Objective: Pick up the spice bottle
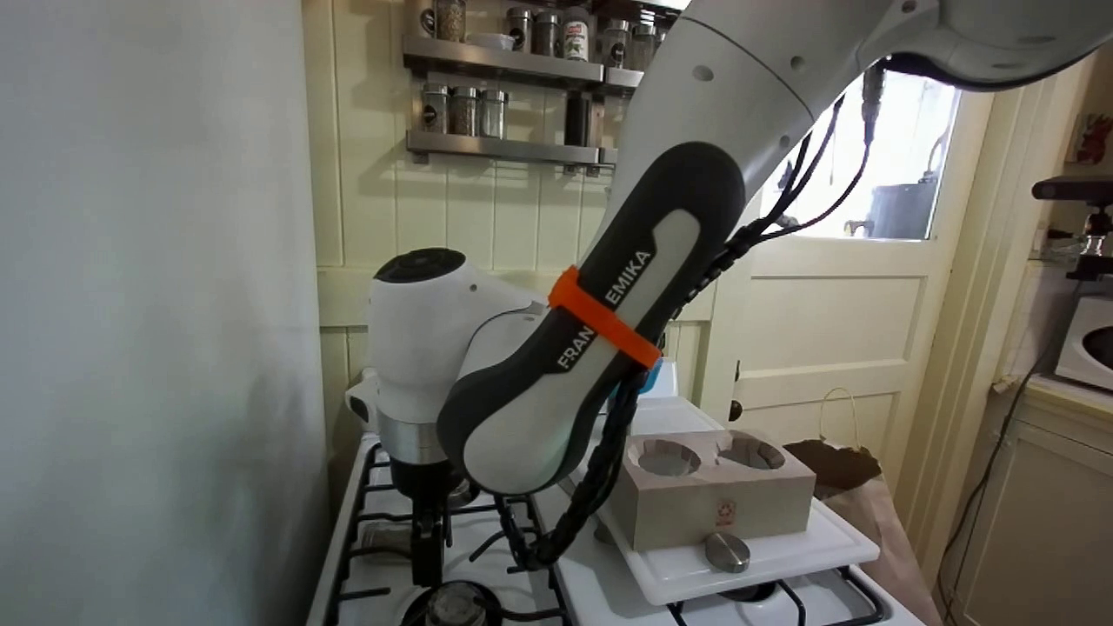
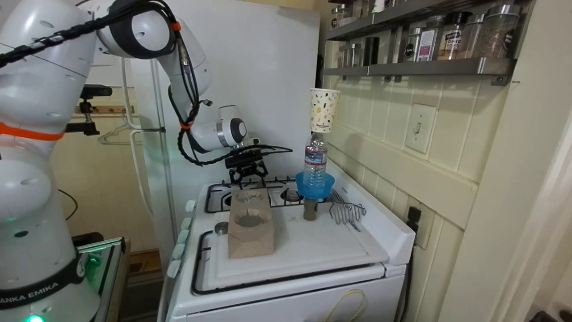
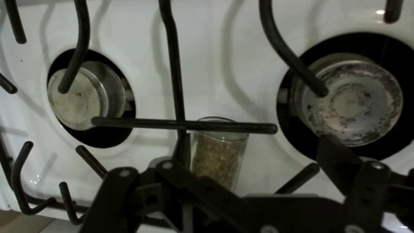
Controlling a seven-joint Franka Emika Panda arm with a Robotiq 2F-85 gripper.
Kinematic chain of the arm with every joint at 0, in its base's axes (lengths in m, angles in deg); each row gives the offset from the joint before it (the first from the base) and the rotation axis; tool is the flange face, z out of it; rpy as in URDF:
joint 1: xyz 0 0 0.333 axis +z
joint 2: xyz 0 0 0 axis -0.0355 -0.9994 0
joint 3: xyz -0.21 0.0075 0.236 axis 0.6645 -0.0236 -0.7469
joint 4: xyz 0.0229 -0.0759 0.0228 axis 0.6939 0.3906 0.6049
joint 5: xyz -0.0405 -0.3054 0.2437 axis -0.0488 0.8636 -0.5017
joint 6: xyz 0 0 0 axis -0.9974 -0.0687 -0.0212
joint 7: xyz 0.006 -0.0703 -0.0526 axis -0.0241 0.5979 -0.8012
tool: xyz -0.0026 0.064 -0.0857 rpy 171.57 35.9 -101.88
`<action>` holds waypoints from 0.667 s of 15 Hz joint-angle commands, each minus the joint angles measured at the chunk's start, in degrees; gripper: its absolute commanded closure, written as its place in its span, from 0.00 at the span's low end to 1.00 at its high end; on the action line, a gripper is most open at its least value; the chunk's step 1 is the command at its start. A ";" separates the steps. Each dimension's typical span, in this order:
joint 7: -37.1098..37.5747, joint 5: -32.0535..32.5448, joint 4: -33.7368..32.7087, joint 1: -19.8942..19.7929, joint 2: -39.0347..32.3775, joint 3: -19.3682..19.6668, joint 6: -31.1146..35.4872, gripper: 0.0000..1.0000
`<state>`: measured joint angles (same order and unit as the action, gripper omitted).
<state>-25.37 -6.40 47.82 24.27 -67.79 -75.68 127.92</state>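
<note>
The tool (image 3: 257, 142), spread wide, hangs over the glass spice bottle (image 3: 217, 158), which lies on the stovetop surface (image 3: 202, 64), partly under a grate bar (image 3: 213, 126). Probably light, rigid, slick, breakable: best pinched mid-body.

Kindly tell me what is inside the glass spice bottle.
In the wrist view, the spice bottle holds brown, coarse-looking contents. A black grate bar hides a strip near one end; the gripper covers the other, whose inside cannot be seen.
</note>
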 commanded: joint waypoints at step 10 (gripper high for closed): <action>-1.08 0.65 -1.48 -0.15 -3.13 -0.26 3.28 0.08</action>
<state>-26.23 -6.40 47.30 24.03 -69.33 -75.94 129.92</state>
